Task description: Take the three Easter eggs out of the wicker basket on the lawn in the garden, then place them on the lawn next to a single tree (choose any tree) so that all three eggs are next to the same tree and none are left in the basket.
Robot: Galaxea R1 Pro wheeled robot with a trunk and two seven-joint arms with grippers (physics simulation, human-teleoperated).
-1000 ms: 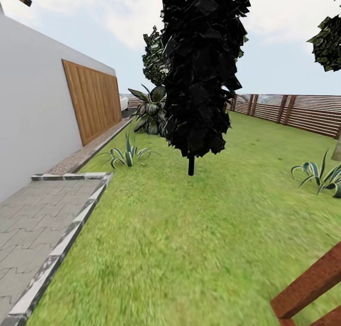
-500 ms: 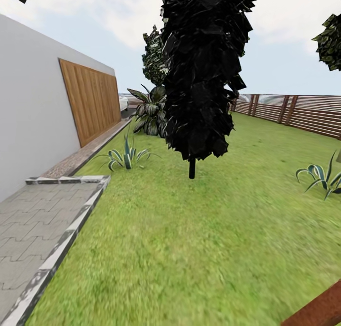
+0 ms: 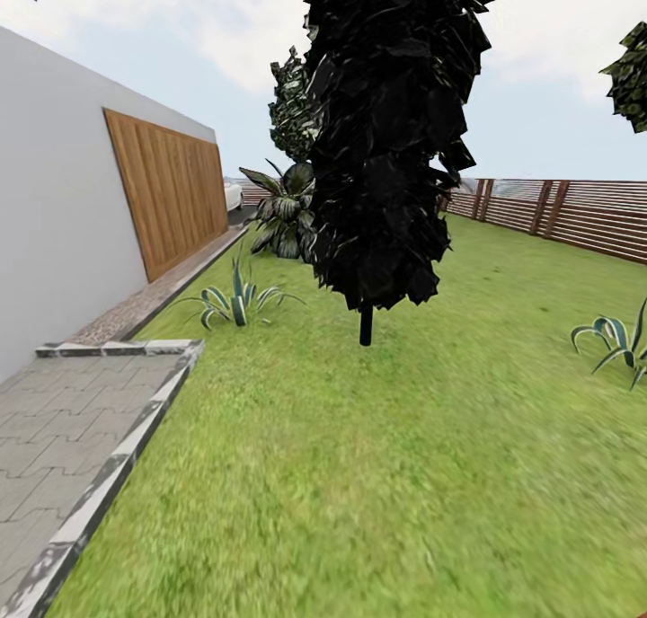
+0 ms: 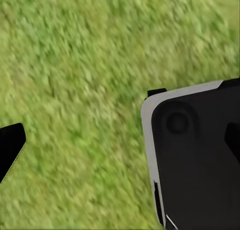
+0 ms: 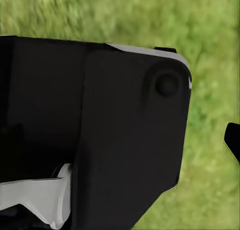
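The Easter eggs and the wicker basket are out of view. In the head view the lawn point(image 3: 377, 474) spreads wide and green ahead, inside the garden's brown slatted fence point(image 3: 575, 216). My left gripper point(image 4: 120, 147) hangs over grass, its black fingertips point(image 4: 11, 151) far apart with nothing between them, so it is open. My right gripper point(image 5: 120, 145) also hangs above grass; one fingertip point(image 5: 232, 142) sits at the frame edge, nothing held, and it looks open.
A tall, almost black bushy tree point(image 3: 386, 142) on a thin stem stands mid-lawn ahead. A white house wall point(image 3: 54, 205) with a wooden panel point(image 3: 171, 187) and a paved path point(image 3: 63, 447) run along the left. Spiky plants point(image 3: 235, 302) point(image 3: 620, 339) dot the grass.
The whole head view has shifted, so the camera moved: the paved path and dark tree slid slightly, and a red-brown wooden beam at the lower right left the picture.
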